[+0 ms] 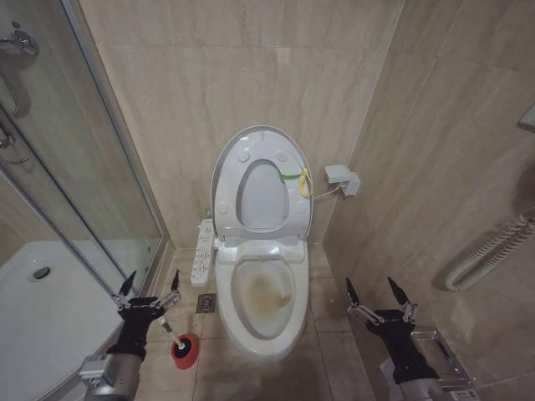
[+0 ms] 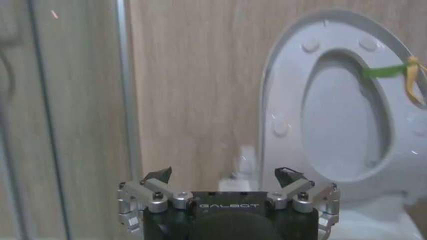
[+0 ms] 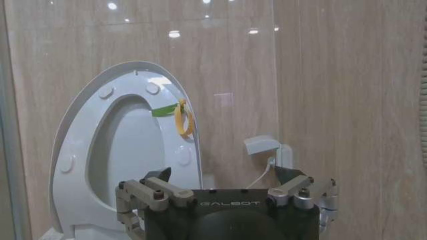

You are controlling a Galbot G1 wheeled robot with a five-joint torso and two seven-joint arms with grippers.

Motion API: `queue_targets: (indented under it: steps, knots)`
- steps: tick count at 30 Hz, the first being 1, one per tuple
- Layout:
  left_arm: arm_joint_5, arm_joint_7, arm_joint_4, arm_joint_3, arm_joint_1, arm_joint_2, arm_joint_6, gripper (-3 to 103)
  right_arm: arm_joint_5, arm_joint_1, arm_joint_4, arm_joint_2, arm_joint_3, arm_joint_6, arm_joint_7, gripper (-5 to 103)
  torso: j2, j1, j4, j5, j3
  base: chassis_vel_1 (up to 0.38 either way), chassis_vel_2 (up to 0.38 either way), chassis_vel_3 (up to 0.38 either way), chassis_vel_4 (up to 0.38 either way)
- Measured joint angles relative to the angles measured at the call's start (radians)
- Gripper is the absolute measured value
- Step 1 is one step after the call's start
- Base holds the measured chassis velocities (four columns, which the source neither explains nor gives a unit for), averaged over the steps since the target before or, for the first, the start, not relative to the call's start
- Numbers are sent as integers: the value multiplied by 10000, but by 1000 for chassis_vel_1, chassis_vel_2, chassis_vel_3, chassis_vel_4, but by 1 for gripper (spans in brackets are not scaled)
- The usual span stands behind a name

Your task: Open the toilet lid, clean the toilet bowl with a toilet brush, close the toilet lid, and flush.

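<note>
The toilet lid stands up. Both the left gripper and right gripper are spread wide, holding nothing.

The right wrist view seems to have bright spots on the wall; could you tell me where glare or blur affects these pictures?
Right wrist view: small ceiling-light reflections dot the glossy wall tiles above the toilet lid. Left wrist view: noticeably soft, the lid's edges smeared. Head view: evenly lit, with sheen on the shower glass.
</note>
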Motion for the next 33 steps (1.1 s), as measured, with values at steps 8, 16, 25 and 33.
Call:
queue_targets:
  steps: [8, 16, 25, 33]
  knots:
    - [-363, 271, -226, 191, -183, 26, 1376, 100, 0, 0, 0, 0, 0, 0, 0, 100, 0, 0, 0, 0, 0, 0, 0, 0, 0]
    - [147, 420, -702, 98, 470, -285, 213, 100, 0, 0, 0, 0, 0, 0, 0, 100, 0, 0, -1, 1, 0, 0, 0, 0, 0]
    - [300, 646, -1263, -47, 871, -329, 844, 100, 0, 0, 0, 0, 0, 0, 0, 100, 0, -1, -1, 2, 0, 0, 0, 0, 0]
    - [679, 216, 759, -184, 728, -282, -715, 100, 0, 0, 0, 0, 0, 0, 0, 100, 0, 0, 0, -2, 0, 0, 0, 0, 0]
